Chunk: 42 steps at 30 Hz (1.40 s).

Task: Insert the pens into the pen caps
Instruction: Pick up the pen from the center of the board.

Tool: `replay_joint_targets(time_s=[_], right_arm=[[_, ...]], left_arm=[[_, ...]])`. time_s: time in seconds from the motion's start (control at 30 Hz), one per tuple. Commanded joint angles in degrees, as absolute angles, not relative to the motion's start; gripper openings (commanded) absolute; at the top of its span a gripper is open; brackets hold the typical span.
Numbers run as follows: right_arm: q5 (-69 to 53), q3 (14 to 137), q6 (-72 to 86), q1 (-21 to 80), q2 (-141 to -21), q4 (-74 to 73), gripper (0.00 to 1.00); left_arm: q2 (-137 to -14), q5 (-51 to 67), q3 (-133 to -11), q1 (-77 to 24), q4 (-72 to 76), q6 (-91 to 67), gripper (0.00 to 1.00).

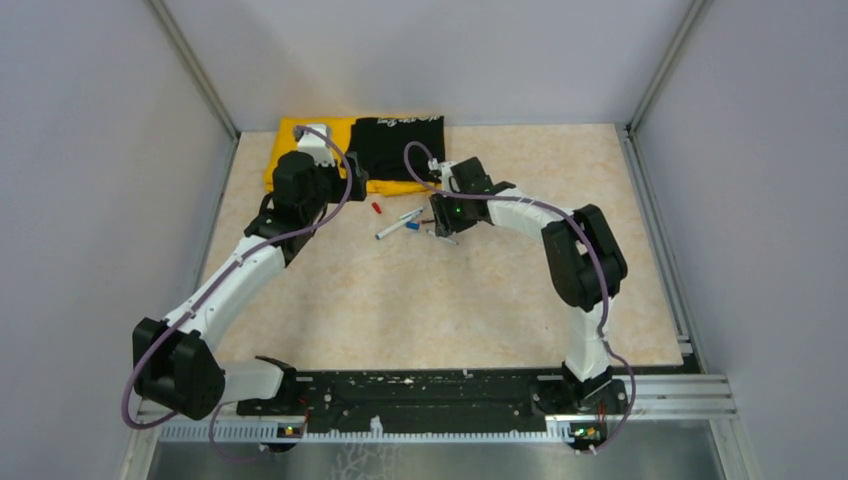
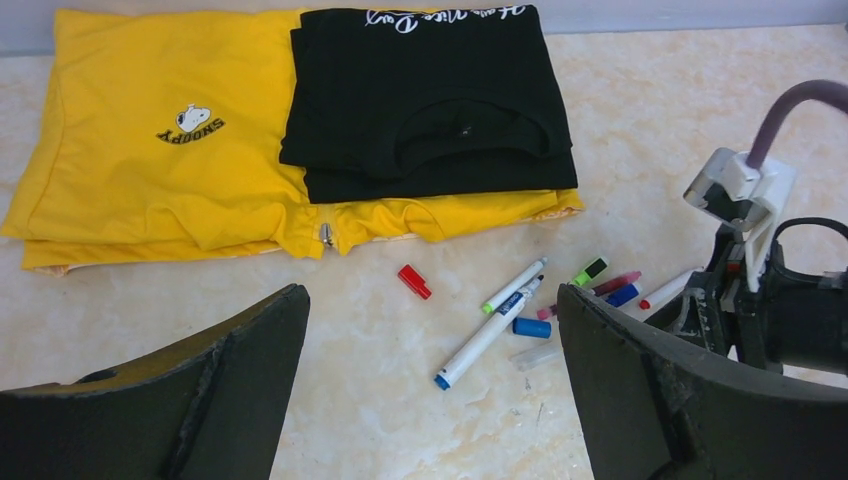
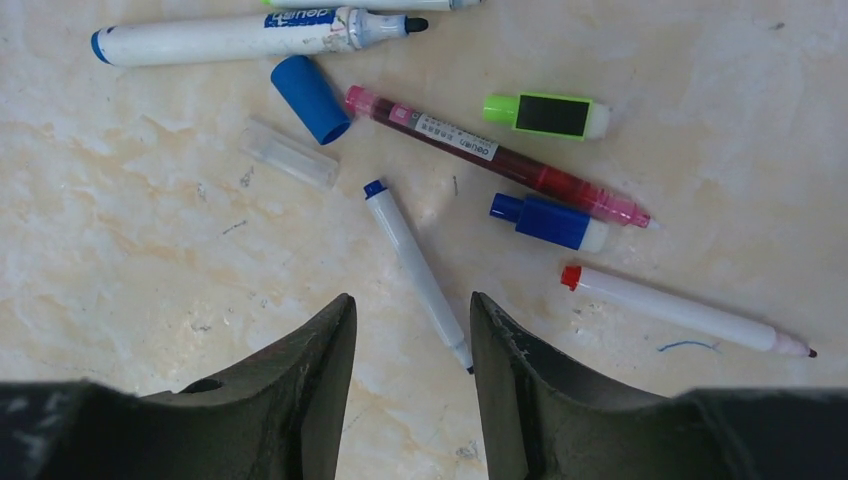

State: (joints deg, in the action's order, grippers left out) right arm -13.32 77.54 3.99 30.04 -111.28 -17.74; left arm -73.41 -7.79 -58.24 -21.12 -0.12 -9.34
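Note:
Several pens lie loose on the table: a thick white marker (image 3: 240,38) with a blue end, a maroon pen (image 3: 495,155), a slim white pen (image 3: 415,265) with a blue end, and a white pen (image 3: 680,310) with a red end. Among them lie pen caps: a blue cap (image 3: 310,98), a green cap (image 3: 545,115), a blue-and-white cap (image 3: 550,222) and a clear cap (image 3: 290,155). A red cap (image 2: 413,281) lies apart to the left. My right gripper (image 3: 412,305) hangs low over the slim pen, jaws partly apart, the pen's tip beside the right finger. My left gripper (image 2: 430,295) is wide open and holds nothing.
A folded yellow shirt (image 2: 130,170) and a black shirt (image 2: 430,90) on top of it lie at the back of the table, just behind the pens. The right arm's wrist (image 2: 760,290) fills the right side of the left wrist view. Grey walls (image 1: 100,150) enclose the table.

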Motion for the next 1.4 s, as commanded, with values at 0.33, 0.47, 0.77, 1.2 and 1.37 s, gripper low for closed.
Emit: replay_joint_targets(time_s=[0.33,0.47,0.77,1.2,1.37], right_arm=[[-11.95,83.70,-5.90,31.65,-115.36,-23.48,0.41],[-11.88,82.94,-7.12,31.66,-115.73,-23.14,0.40],[-13.27,81.85,-8.00,31.73,-116.60,-22.19,0.36],[-9.76,78.50,-8.49,34.07,-116.47,-22.35,0.23],[-11.77,75.23,-7.44,34.19,-113.60,-19.86,0.15]], left_arm=[[-74.14,-10.42,-60.47,-20.94,-2.41,-7.78,0.99],[-73.92,-10.81,-60.38,-20.96,-2.47,-7.73,0.99],[-72.94,-16.24,-59.79,-20.93,-2.51,-7.23,0.99],[-72.63,-21.66,-59.94,-20.86,-3.07,-6.78,0.99],[-72.74,-22.97,-59.90,-20.85,-3.22,-6.41,0.99]])
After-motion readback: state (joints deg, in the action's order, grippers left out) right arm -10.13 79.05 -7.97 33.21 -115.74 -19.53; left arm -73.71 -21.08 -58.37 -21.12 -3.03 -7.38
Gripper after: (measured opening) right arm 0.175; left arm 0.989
